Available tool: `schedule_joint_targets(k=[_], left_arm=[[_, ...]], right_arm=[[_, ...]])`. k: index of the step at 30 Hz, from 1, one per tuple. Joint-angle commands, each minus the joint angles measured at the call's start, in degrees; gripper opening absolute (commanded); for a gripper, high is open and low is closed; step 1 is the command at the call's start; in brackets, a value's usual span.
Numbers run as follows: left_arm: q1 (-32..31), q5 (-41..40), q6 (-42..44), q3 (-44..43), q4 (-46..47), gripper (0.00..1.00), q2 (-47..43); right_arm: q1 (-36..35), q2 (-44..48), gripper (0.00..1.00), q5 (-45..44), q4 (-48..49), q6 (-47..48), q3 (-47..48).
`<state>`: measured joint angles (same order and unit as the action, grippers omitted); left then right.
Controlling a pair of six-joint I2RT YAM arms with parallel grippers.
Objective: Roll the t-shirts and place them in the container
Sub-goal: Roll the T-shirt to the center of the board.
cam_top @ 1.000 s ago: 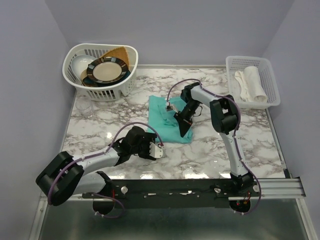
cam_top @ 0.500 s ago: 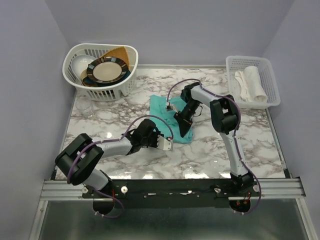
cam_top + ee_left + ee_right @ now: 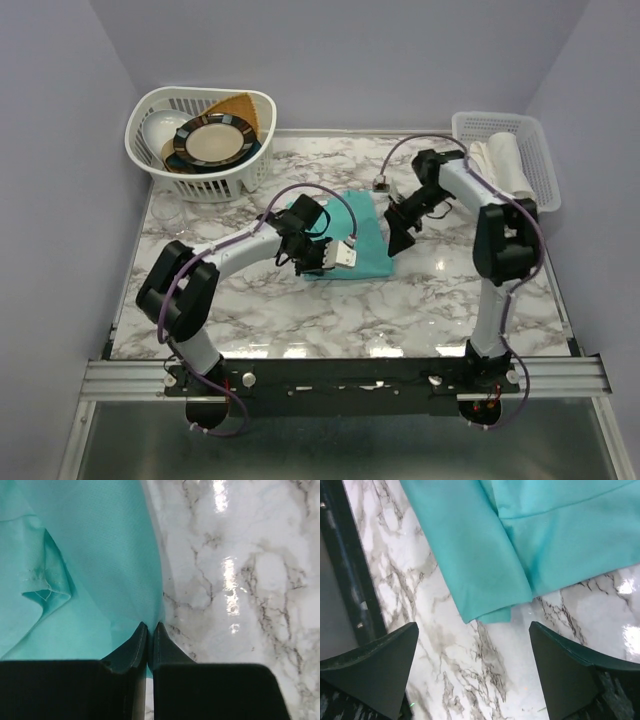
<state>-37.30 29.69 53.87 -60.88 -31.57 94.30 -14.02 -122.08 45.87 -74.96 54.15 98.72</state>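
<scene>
A teal-green t-shirt (image 3: 362, 232) lies folded on the middle of the marble table. My left gripper (image 3: 340, 256) is low over its near part. In the left wrist view my left gripper (image 3: 150, 625) has its jaws pressed together right on the t-shirt's (image 3: 95, 555) right edge, with a sliver of teal between them. My right gripper (image 3: 402, 228) hovers just right of the shirt. In the right wrist view that gripper (image 3: 474, 628) is spread wide over bare marble, with a folded corner of the t-shirt (image 3: 485, 570) just ahead of the fingertips and nothing between them.
A white dish basket (image 3: 150, 150) with plates stands at the back left, and a clear glass (image 3: 170, 215) sits in front of it. At the back right a white basket (image 3: 540, 165) holds a rolled white cloth (image 3: 505, 165). A metal rail (image 3: 350, 375) runs along the near edge.
My left arm swung from the front left onto the shirt and its jaws shut. My right gripper opened, let go of the shirt and drew away to the right. The shirt stayed roughly in place.
</scene>
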Motion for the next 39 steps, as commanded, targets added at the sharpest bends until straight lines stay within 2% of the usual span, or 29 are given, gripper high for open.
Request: schedule_joint_targets(k=[1, 2, 3, 4, 5, 6, 8, 12, 19, 23, 28, 32, 34, 37, 38, 39], left_arm=[[2.8, 12.6, -3.6, -6.9, -14.7, 0.09, 6.3], [3.6, 13.8, -4.1, -7.7, -15.3, 0.09, 7.0], [4.1, 14.6, -4.6, -8.3, -15.4, 0.09, 8.1], [4.6, 15.4, -4.8, -9.6, -15.8, 0.09, 8.7], [5.3, 16.2, -5.2, -10.3, -16.7, 0.09, 9.2], [5.6, 17.5, -5.2, -10.9, -17.2, 0.10, 10.3], [6.3, 18.8, -5.5, -12.7, -18.7, 0.10, 11.2], [7.5, 21.5, -4.6, -14.6, -21.4, 0.11, 13.0], [7.9, 23.4, -1.9, -16.8, -25.4, 0.12, 14.9], [8.8, 25.1, -1.0, -18.8, -27.7, 0.12, 15.8], [10.2, 26.6, 1.2, -22.3, -31.7, 0.12, 18.2], [11.4, 27.3, 3.2, -23.8, -34.1, 0.12, 19.1], [11.7, 27.3, 4.7, -24.2, -35.0, 0.13, 19.4], [12.2, 26.8, 5.3, -24.3, -35.8, 0.20, 19.4], [12.4, 26.6, 5.3, -23.8, -35.4, 0.30, 19.2], [12.6, 26.2, 4.8, -23.3, -34.6, 0.37, 18.1]], right_arm=[[-0.7, 25.0, 0.99, -2.5, 25.2, 3.9, -27.2], [-1.6, 29.1, 1.00, -4.5, 30.7, 4.2, -33.1], [-4.6, 37.2, 1.00, -6.6, 41.6, 4.5, -37.8], [-6.4, 40.2, 0.99, -11.0, 46.2, 5.3, -42.2], [-7.8, 43.5, 1.00, -12.7, 50.2, 7.2, -50.3], [-10.3, 47.9, 1.00, -13.8, 58.4, 7.7, -53.4], [-11.9, 51.0, 1.00, -14.8, 63.7, 10.3, -60.2], [-15.4, 51.9, 1.00, -17.9, 71.7, 10.3, -63.9], [-18.1, 49.3, 0.99, -19.2, 76.1, 10.5, -64.7], [-18.8, 46.7, 1.00, -18.0, 75.1, 11.7, -63.5], [-19.5, 42.2, 1.00, -15.8, 69.4, 15.0, -61.3], [-19.8, 38.7, 0.98, -16.9, 68.4, 14.5, -58.9], [-19.8, 37.4, 0.92, -17.7, 69.0, 13.7, -57.5], [-19.8, 35.5, 0.59, -19.8, 69.7, 11.9, -55.1], [-19.8, 34.5, 0.40, -20.5, 69.4, 11.6, -54.5], [-19.8, 34.0, 0.31, -20.7, 67.9, 11.5, -53.7]])
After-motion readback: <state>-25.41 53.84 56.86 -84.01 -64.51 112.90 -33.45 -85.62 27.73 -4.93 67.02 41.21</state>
